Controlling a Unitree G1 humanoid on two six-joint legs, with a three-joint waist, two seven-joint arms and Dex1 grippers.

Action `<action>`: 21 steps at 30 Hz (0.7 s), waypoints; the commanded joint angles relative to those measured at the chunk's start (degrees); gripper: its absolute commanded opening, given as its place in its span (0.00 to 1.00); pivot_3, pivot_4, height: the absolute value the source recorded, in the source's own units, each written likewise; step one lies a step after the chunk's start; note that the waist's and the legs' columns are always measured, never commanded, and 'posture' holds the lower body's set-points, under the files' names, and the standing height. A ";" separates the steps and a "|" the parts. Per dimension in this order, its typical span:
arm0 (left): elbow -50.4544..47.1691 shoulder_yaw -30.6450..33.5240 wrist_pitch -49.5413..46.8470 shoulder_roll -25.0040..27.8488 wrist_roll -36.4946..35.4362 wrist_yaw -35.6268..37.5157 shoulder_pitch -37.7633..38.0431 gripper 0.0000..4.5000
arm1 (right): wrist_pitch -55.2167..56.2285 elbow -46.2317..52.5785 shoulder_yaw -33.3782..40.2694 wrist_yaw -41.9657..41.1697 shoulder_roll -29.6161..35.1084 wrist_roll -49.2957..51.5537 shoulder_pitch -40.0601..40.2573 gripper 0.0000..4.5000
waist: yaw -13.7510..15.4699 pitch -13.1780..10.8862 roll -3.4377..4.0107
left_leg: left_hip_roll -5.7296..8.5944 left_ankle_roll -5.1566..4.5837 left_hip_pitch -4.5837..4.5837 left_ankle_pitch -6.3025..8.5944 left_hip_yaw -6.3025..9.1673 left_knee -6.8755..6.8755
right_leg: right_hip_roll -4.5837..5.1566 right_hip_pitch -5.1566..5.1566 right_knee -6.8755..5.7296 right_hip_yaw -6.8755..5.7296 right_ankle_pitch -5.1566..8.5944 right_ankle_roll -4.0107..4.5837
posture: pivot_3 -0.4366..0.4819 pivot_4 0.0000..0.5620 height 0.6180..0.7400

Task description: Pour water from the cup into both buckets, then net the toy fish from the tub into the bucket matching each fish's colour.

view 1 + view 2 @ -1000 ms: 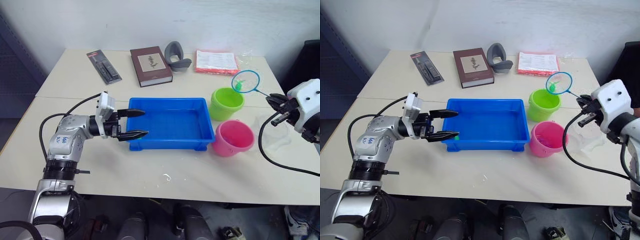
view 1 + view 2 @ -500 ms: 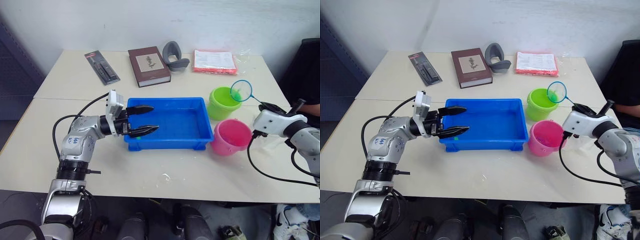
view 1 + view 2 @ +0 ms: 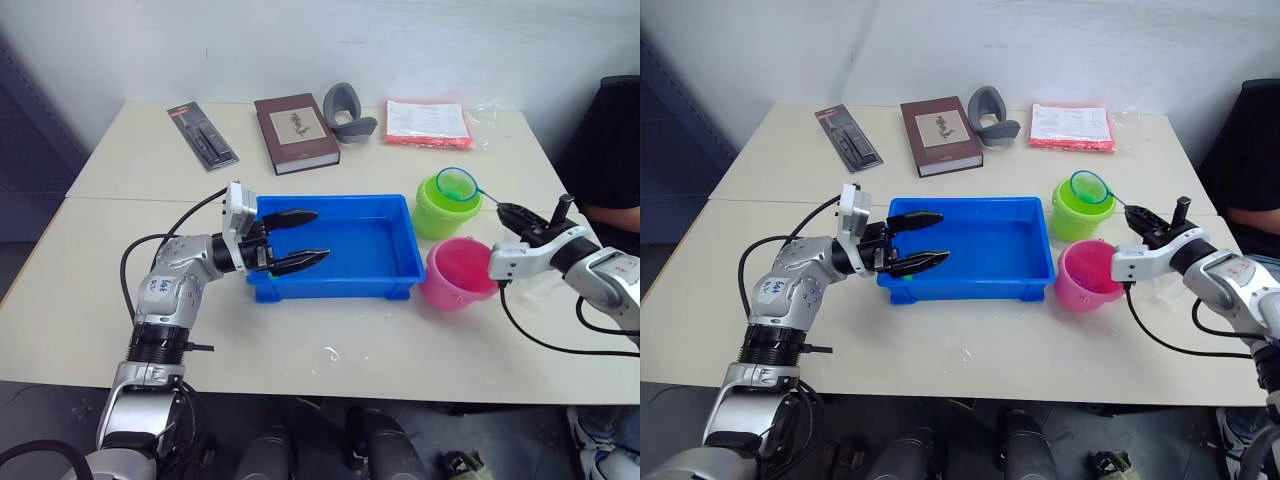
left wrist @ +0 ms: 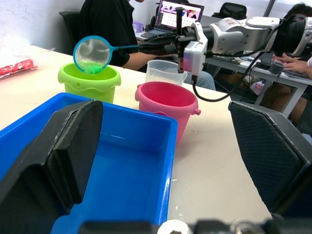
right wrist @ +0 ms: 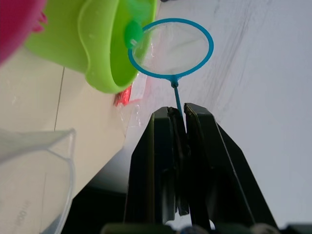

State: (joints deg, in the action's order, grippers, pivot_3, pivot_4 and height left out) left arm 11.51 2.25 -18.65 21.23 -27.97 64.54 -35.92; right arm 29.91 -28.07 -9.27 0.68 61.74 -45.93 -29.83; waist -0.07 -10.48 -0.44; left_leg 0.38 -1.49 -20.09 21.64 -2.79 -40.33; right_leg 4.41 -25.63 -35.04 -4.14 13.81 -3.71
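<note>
Landmark: the tub (image 3: 340, 250), bright blue, rectangular, near the middle of the pale surface (image 3: 300, 340). A small green fish can be made out inside it, in the near left part.

Left hand (image 3: 303, 237): at the tub's left end, black fingers spread wide, reaching over the rim into the tub's left part, gripping nothing.

Green bucket (image 3: 447, 208): just off the tub's far right corner, upright.

Pink bucket (image 3: 462, 273): just beside the tub's near right corner, upright, close to the green bucket; its thin handle is not clearly made out.

Net (image 3: 457, 183): blue ring held tilted over the green bucket's mouth, on the side away from the tub; thin handle running right to the right hand. A small green fish (image 5: 131, 33) sits at the ring's edge, right at the green bucket's rim.

Right hand (image 3: 512, 214): to the right of both buckets, farther from the tub than they are, fingers pinched close together on the net's handle.

Cup (image 4: 165, 71): clear, upright on the surface, beyond the pink bucket as seen from the tub, under the right arm.

Other items, on the far side of the tub:
- brown book (image 3: 296, 131)
- black flat package (image 3: 203, 134), left of the book
- grey curved object (image 3: 347, 110), right of the book
- red-edged packet (image 3: 430, 123), farthest right

A seated person in dark clothing (image 4: 109, 24) is beyond the buckets in the left wrist view.
</note>
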 commanded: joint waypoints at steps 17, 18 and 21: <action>-0.43 4.51 1.59 10.01 -0.45 2.83 2.65 0.99 | -39.33 35.45 11.83 -32.65 -15.32 53.98 6.07 0.00 | -0.30 0.01 0.07 | -0.15 0.09 0.23 -0.03 -0.03 0.02 | -0.15 0.10 -0.08 0.07 -0.04 0.06 | 0.48 0.27 1.00; 0.68 4.85 2.03 11.95 -0.19 4.15 2.92 0.99 | -44.33 39.21 10.30 -35.41 -15.61 56.50 6.30 0.00 | -0.19 0.00 0.09 | -0.18 0.09 0.24 -0.04 -0.03 0.02 | -0.16 0.10 -0.10 0.07 -0.04 0.09 | 0.48 0.27 1.00; 4.78 5.16 4.07 17.62 1.35 7.99 3.09 0.99 | -56.36 45.92 5.26 -38.45 -17.17 58.91 4.52 0.00 | -0.02 0.00 0.08 | -0.17 0.08 0.20 -0.03 0.09 0.03 | -0.10 0.10 -0.08 -0.01 -0.02 0.14 | 0.48 0.27 1.00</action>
State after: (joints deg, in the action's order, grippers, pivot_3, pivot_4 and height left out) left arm 15.32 5.90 -16.54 37.02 -27.39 70.20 -32.63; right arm -20.09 13.63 -2.36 -35.86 45.16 10.69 -24.09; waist -0.09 -10.48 -0.36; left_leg 0.22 -1.43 -19.90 21.62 -2.67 -40.31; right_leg 4.34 -25.53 -35.11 -4.18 13.79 -3.57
